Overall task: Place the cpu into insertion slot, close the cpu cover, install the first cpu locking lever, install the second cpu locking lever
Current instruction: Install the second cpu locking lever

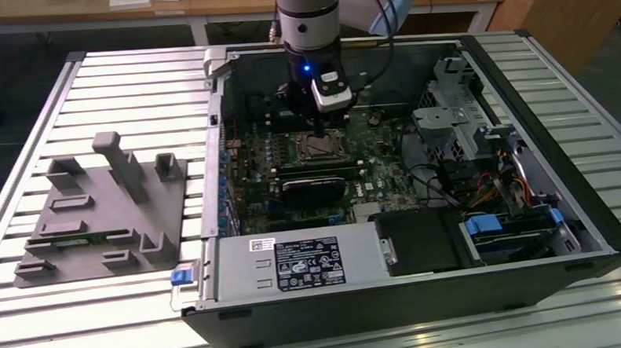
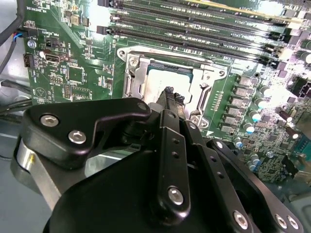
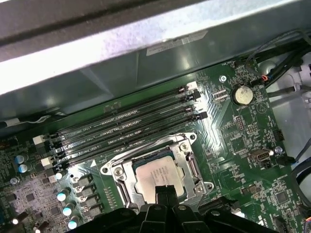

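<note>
Cpu (image 3: 159, 174) seated in insertion slot (image 3: 192, 167) beside memory slots (image 3: 121, 128); cpu cover (image 2: 170, 60) appears down around it. Hand (image 2: 171, 94) fingertips pinched together, gripping nothing, just above cpu top. Levers: cannot tell.

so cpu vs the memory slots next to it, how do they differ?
The cpu is a square pale silver chip lying in the insertion slot; the memory slots are long, narrow and black, four in parallel. The gripper tips sit over the cpu, not over the memory slots. Both are on the green motherboard.
</note>
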Robot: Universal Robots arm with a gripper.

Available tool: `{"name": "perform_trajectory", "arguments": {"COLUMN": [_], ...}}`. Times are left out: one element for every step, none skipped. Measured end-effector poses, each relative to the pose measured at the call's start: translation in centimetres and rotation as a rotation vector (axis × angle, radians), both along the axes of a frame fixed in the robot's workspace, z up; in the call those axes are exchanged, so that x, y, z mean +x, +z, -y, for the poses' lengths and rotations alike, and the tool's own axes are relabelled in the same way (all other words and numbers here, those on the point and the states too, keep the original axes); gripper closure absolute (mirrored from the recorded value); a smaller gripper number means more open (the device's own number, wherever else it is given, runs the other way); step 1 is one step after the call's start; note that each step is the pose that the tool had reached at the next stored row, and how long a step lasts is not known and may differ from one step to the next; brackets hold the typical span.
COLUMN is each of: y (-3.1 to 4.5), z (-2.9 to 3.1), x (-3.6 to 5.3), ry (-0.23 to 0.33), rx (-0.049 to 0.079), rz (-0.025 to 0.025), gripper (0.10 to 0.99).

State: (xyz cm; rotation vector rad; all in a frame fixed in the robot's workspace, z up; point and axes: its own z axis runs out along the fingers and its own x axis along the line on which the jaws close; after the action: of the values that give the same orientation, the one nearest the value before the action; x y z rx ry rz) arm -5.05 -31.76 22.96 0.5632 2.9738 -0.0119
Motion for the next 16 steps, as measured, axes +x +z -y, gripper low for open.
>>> {"name": "perform_trajectory", "arguments": {"y": [0.00,0.00,0.00,0.00,0.00,0.00,0.00,0.00,0.00,0.00,0.00,0.00,0.00,-0.01,0.00,0.00], "z": [0.06,0.12,0.18,0.25,0.31,0.37,0.45,0.54,0.63,0.75,0.86,0.98,1.09,1.19,1.31,1.45], "x": [0.00,0.00,0.00,0.00,0.00,0.00,0.00,0.00,0.00,0.00,0.00,0.00,0.00,0.00,0.00,0.00], "ry": [0.000,0.000,0.000,0.000,0.000,0.000,0.000,0.000,0.000,0.000,0.000,0.000,0.000,0.000,0.000,0.000], "rx": [0.000,0.000,0.000,0.000,0.000,0.000,0.000,0.000,0.000,0.000,0.000,0.000,0.000,0.000,0.000,0.000], "rz": [0.0000,0.0000,0.0000,0.0000,0.0001,0.0000,0.0000,0.0000,0.0000,0.0000,0.0000,0.0001,0.0001,0.0001,0.0001,0.0000], "gripper": [0.980,0.980,0.980,0.980,0.980,0.980,0.980,0.980,0.980,0.980,0.980,0.980,0.980,0.980,0.980,0.980]}}
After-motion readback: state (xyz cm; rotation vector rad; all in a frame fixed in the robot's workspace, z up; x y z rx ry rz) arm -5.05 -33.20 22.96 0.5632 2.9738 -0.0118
